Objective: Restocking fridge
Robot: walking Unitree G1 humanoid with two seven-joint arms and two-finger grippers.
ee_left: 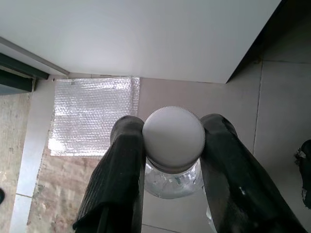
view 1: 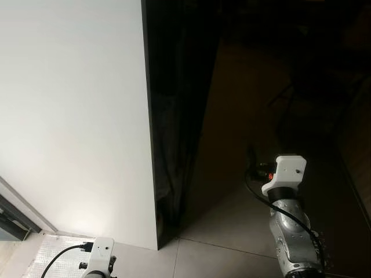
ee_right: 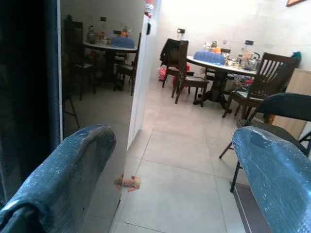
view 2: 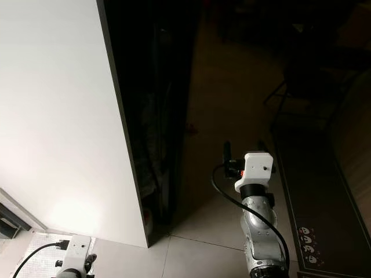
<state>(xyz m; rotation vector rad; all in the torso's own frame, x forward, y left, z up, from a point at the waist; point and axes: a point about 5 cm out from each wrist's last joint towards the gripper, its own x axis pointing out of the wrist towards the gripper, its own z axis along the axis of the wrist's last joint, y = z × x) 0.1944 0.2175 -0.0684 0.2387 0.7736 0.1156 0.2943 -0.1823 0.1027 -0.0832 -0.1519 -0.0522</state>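
A clear bottle (ee_left: 173, 180) with a white ribbed cap (ee_left: 173, 132) sits between the two black fingers of my left gripper (ee_left: 173, 145), which is shut on its neck, low over the tiled floor. The left arm (view 1: 98, 255) hangs at the lower left, in front of the fridge's white side panel (view 1: 75, 116). A glossy black fridge door (view 1: 179, 116) stands just right of that panel. My right arm (view 1: 285, 174) is raised toward the black door. The right gripper (ee_right: 175, 145) is open, with nothing between its fingers (ee_right: 68, 165).
A bubble-wrap mat (ee_left: 92, 114) lies on the floor by the white panel's base. Beyond the fridge are a dining table (ee_right: 218, 58) with wooden chairs, a dark chair (ee_right: 279, 107) close on the right, and a small orange object (ee_right: 128, 182) on the tiles.
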